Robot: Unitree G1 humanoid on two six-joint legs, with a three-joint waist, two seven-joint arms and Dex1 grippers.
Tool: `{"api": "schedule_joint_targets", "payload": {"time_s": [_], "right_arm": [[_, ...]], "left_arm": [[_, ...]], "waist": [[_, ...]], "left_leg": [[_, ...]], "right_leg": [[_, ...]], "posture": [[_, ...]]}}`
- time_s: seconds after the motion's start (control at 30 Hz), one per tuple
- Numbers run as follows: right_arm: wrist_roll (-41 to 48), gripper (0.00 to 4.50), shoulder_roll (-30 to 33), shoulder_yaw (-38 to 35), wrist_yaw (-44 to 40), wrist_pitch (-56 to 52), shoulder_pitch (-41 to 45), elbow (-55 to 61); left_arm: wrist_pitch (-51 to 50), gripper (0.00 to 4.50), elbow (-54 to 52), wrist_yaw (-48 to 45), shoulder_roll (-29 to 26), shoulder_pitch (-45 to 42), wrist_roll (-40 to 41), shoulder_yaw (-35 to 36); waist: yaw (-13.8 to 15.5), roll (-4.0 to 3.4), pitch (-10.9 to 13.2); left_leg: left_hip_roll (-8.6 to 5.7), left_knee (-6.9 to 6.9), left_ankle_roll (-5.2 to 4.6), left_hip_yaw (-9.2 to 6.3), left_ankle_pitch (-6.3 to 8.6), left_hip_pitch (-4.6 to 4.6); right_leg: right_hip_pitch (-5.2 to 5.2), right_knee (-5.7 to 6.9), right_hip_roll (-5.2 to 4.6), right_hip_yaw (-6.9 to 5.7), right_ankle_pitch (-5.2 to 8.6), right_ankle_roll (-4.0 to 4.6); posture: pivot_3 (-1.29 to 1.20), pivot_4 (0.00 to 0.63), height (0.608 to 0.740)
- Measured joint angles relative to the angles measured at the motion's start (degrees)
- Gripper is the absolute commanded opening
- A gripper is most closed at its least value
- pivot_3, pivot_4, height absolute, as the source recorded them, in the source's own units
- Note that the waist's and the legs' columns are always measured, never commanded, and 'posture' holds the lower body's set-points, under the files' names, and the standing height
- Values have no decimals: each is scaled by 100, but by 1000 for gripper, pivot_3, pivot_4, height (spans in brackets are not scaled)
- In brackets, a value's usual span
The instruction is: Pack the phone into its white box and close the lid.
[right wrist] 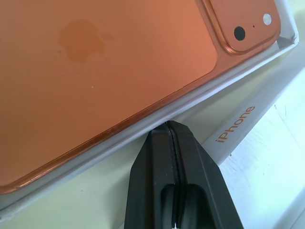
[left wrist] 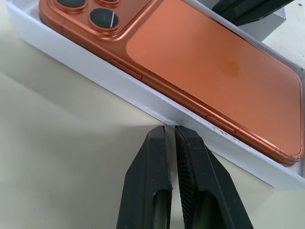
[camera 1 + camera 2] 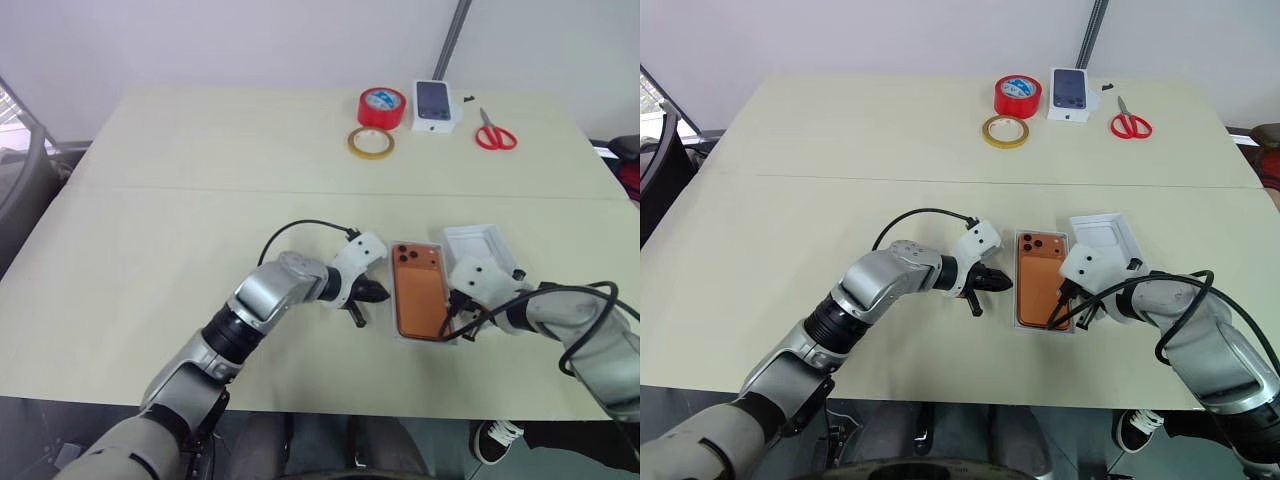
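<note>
Orange phone [image 3: 418,292] in white box [image 2: 143,95], lengthwise front-to-back, lenses far end.

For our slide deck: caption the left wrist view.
Shut left claw at the white box holding the orange phone.

I see a wide table [image 3: 200,230] with a pale cream top, and a thin seam runs across it from side to side. Behind the table stands a plain white wall [image 3: 250,40], and a grey metal pole [image 3: 452,38] leans against it. At the left edge is a dark chair [image 3: 660,165]. The light is soft and even.
</note>
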State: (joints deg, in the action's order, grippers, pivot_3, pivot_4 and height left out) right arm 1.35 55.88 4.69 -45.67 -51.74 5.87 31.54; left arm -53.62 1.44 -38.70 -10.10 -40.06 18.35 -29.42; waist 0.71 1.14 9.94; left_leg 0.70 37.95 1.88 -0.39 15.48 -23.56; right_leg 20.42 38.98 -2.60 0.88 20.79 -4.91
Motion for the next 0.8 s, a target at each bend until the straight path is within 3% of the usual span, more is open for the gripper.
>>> {"api": "schedule_joint_targets", "payload": {"time_s": [0.27, 0.37, 0.47, 0.57, 0.8], "right_arm": [[214, 0, 58, -239, -183, -44, 156, -33], [548, 839, 143, -573, -380, -301, 216, 28], [988, 2394, 178, -1084, -544, -918, 366, 191], [1354, 2394, 235, -1414, -535, -1727, 648, 205], [1702, 2394, -88, -1214, 36, -2826, 1150, -385]], "left_arm": [[-57, 362, -7, -54, 7, 20, -19, 82], [-3, 304, -23, -101, -42, 62, -20, 136], [419, 304, -287, -252, -315, 220, -17, 399], [1085, 304, -745, -523, -739, 419, -22, 722], [2657, 304, -1504, -1534, -1613, 1274, -26, 867]], "waist": [[-3, -3, 0], [-3, -3, 0], [-18, -7, 2], [-25, -18, -4], [-4, -21, -5]], "left_leg": [[0, 0, 0, 0, 0, 0], [1, 0, 0, 0, 0, 0], [5, 0, 0, 1, 0, 0], [7, -2, 0, 2, 0, 4], [6, -1, -3, 6, 2, 3]], "right_leg": [[1, 1, 0, 0, 0, 0], [1, 2, 1, 0, 0, 0], [2, 5, 1, 1, 0, 0], [0, 5, 1, 1, 0, 0], [0, 3, -5, 1, 0, 1]], "posture": [[0, 150, 740], [0, 150, 740], [0, 150, 740], [0, 150, 740], [0, 150, 740]]}}
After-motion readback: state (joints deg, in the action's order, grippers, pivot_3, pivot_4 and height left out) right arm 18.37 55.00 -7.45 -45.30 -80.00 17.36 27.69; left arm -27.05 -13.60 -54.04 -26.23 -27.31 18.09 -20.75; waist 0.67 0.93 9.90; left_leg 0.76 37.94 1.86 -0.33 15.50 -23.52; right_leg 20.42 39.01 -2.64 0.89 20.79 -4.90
